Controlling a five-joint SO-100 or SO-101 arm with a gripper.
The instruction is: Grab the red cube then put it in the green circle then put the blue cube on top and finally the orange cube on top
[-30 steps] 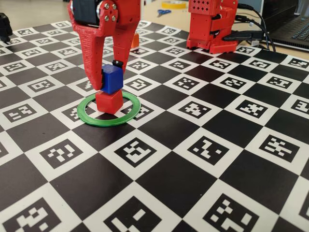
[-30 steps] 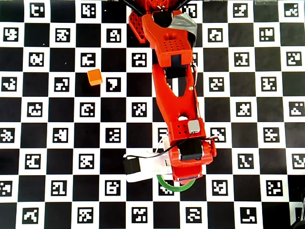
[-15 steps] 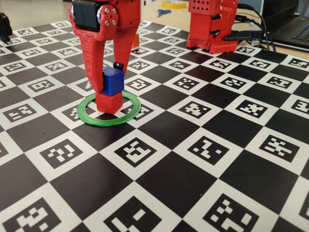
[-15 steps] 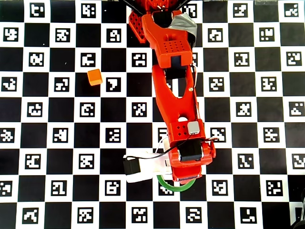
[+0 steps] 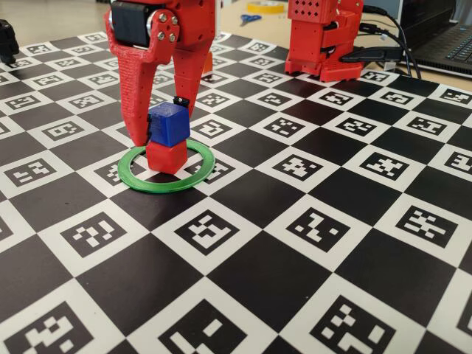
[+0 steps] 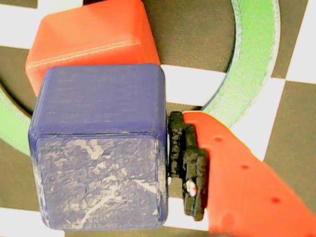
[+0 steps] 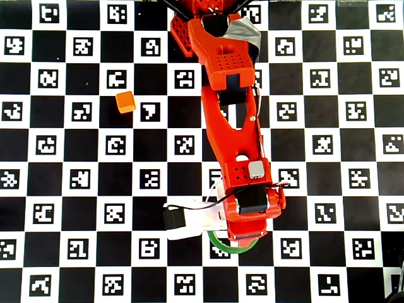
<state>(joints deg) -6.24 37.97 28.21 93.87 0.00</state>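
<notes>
Claw jaws stand parted around my blue cube, which rests on the red cube inside the green circle.

Overhead view: arm covers both stacked cubes and all but a lower arc of the green circle | wrist view: red cube largely behind the blue cube, circle cut by frame edges, only one pincer finger visible | fixed view: pincer top cropped; orange cube partly hidden.
</notes>
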